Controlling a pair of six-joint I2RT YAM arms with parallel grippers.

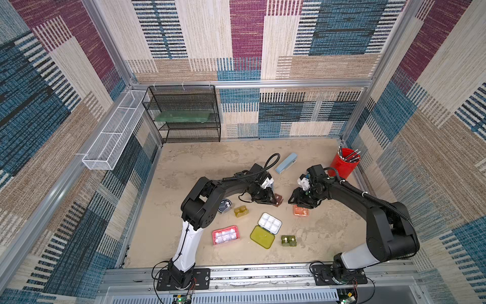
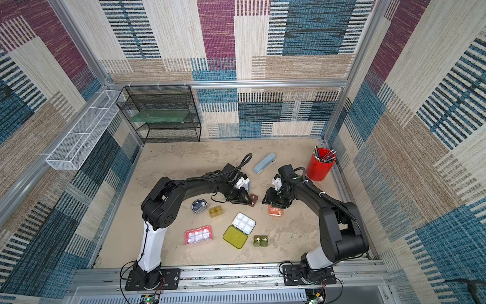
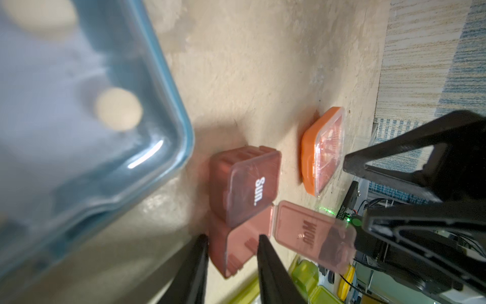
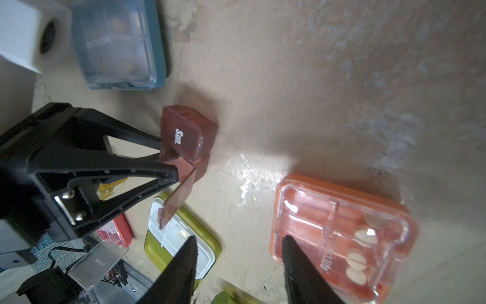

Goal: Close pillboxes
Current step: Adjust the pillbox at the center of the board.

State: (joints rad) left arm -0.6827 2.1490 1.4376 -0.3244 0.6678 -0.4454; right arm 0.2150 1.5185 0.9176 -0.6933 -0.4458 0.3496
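Note:
The brown pillbox (image 3: 244,184) lies mid-table, seen in both top views (image 1: 278,199) (image 2: 253,199). Its "Sun." lid is down and its "Mon" lid (image 3: 313,231) stands swung out. My left gripper (image 3: 231,236) is closing on the compartment under the raised lid. The orange pillbox (image 4: 342,231) lies flat with its clear lid down. My right gripper (image 4: 239,239) hangs open just above its edge, holding nothing. The light blue pillbox (image 3: 79,105) sits close behind my left wrist. In front lie the pink (image 1: 226,235), yellow-green (image 1: 262,237), amber (image 1: 241,211), dark green (image 1: 288,240) and round black (image 1: 224,206) pillboxes.
A grey-blue stapler (image 1: 286,163) lies behind the grippers. A red cup of pens (image 1: 344,163) stands at the back right, close to my right arm. A black wire rack (image 1: 184,113) stands at the back left, with a white mesh basket (image 1: 115,131) on the left wall.

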